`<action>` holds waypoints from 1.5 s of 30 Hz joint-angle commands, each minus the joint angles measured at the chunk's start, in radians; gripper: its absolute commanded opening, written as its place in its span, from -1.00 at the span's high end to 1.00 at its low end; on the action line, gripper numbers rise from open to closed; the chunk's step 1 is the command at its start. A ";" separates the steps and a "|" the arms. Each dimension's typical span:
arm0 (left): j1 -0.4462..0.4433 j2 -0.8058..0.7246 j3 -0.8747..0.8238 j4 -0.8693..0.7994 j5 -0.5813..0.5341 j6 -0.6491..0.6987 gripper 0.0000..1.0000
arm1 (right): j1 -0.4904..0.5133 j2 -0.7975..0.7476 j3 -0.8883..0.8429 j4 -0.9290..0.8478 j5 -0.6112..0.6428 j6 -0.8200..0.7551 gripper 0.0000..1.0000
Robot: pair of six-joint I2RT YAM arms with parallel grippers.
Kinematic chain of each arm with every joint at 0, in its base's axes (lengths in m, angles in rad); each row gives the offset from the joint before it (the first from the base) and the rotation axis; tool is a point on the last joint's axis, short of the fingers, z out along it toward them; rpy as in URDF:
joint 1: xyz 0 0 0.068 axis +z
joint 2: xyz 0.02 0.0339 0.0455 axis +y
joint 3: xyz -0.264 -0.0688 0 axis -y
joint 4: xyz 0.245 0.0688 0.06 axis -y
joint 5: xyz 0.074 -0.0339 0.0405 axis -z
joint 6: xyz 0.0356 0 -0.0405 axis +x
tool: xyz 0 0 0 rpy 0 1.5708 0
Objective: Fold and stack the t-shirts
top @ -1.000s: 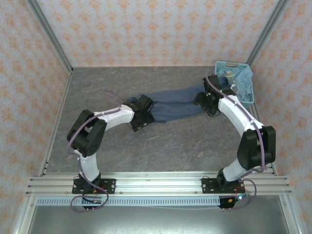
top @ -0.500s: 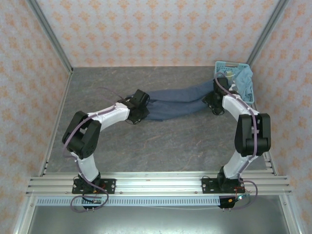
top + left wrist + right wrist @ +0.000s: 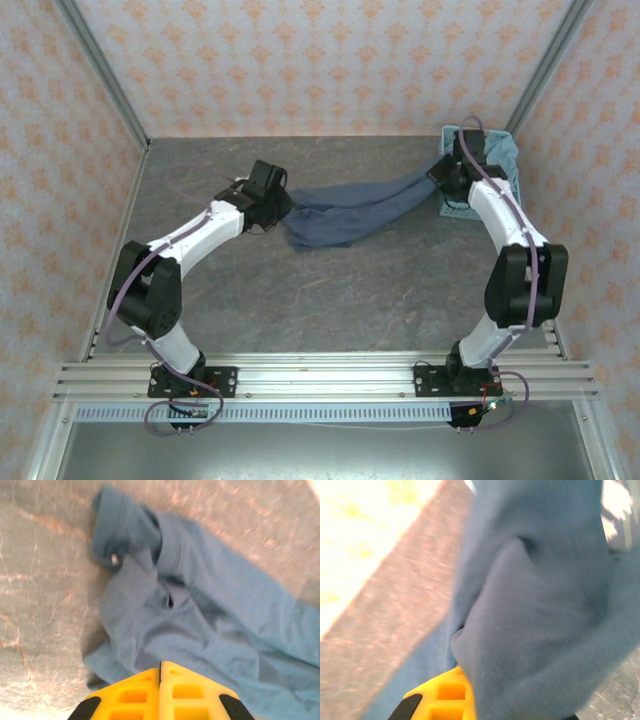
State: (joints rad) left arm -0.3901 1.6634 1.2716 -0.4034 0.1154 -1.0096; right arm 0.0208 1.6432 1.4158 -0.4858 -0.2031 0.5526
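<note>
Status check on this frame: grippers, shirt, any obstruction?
Left gripper, right gripper shut, only the right on one end of slate-blue t-shirt. Shirt hangs from right gripper, unfolded, left end lying on table. Basket close beside right gripper.

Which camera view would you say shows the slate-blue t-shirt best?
The top external view: the slate-blue t-shirt appears there at full length, end to end. The left wrist view shows one crumpled part; the right wrist view, a blurred fold close up.

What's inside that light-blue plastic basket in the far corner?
Lighter teal-blue cloth, likely a t-shirt, bunches along the right side of the basket. The right arm reaches across the basket and covers the rest, so anything else inside is hidden.
</note>
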 commanded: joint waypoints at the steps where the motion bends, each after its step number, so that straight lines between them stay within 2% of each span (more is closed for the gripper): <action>1: 0.013 -0.060 0.050 -0.041 0.014 0.034 1.00 | 0.024 -0.111 0.078 -0.076 0.017 -0.036 1.00; 4: 0.014 -0.065 0.049 -0.073 0.051 0.039 1.00 | 0.083 -0.162 0.134 -0.144 0.067 -0.051 1.00; 6: 0.002 -0.055 0.025 -0.087 0.093 0.027 0.49 | 0.141 -0.181 0.175 -0.229 0.127 -0.037 1.00; 7: -0.009 -0.051 0.010 -0.090 0.104 0.022 0.31 | 0.168 -0.186 0.196 -0.285 0.168 -0.022 1.00; 8: -0.029 -0.049 -0.010 -0.088 0.109 0.020 0.13 | 0.201 -0.191 0.218 -0.358 0.223 0.000 1.00; 10: -0.080 -0.040 -0.038 -0.080 0.111 0.006 -0.06 | 0.257 -0.205 0.236 -0.492 0.318 0.063 1.00; 12: -0.136 -0.013 -0.058 -0.045 0.126 -0.023 -0.18 | 0.299 -0.246 0.192 -0.571 0.360 0.146 1.00; 15: -0.207 0.058 -0.061 0.024 0.153 -0.081 -0.28 | 0.311 -0.320 0.065 -0.608 0.365 0.222 1.00; 20: -0.265 0.217 0.046 0.048 0.161 -0.090 -0.35 | 0.302 -0.403 -0.090 -0.568 0.399 0.198 1.00; 23: -0.267 0.329 0.126 0.032 0.148 -0.071 -0.33 | 0.293 -0.409 -0.117 -0.572 0.389 0.177 1.00; 26: -0.267 0.419 0.202 -0.003 0.114 -0.047 -0.21 | 0.293 -0.428 -0.137 -0.554 0.369 0.164 1.00; 27: -0.265 0.439 0.214 0.004 0.101 -0.045 -0.03 | 0.293 -0.433 -0.141 -0.544 0.364 0.156 1.00; 28: -0.265 0.450 0.218 0.017 0.092 -0.044 0.25 | 0.293 -0.437 -0.140 -0.537 0.364 0.146 1.00; 29: -0.261 0.452 0.219 0.028 0.080 -0.047 0.65 | 0.292 -0.440 -0.134 -0.527 0.366 0.130 1.00; 30: -0.258 0.439 0.213 0.038 0.059 -0.053 0.95 | 0.292 -0.446 -0.122 -0.512 0.367 0.108 1.00; 34: -0.237 0.278 0.175 0.046 -0.050 -0.042 1.00 | 0.292 -0.441 -0.009 -0.466 0.386 0.010 1.00; 38: -0.168 0.060 0.177 -0.008 -0.116 -0.009 1.00 | 0.293 -0.370 0.202 -0.449 0.356 -0.089 1.00; 45: 0.024 -0.173 0.269 -0.107 -0.091 0.058 1.00 | 0.292 -0.205 0.586 -0.474 0.232 -0.194 1.00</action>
State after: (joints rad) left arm -0.4194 1.5383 1.5036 -0.4206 0.0631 -1.0046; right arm 0.3172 1.3865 1.8908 -0.9577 0.0875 0.4408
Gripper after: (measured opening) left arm 0.041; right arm 0.043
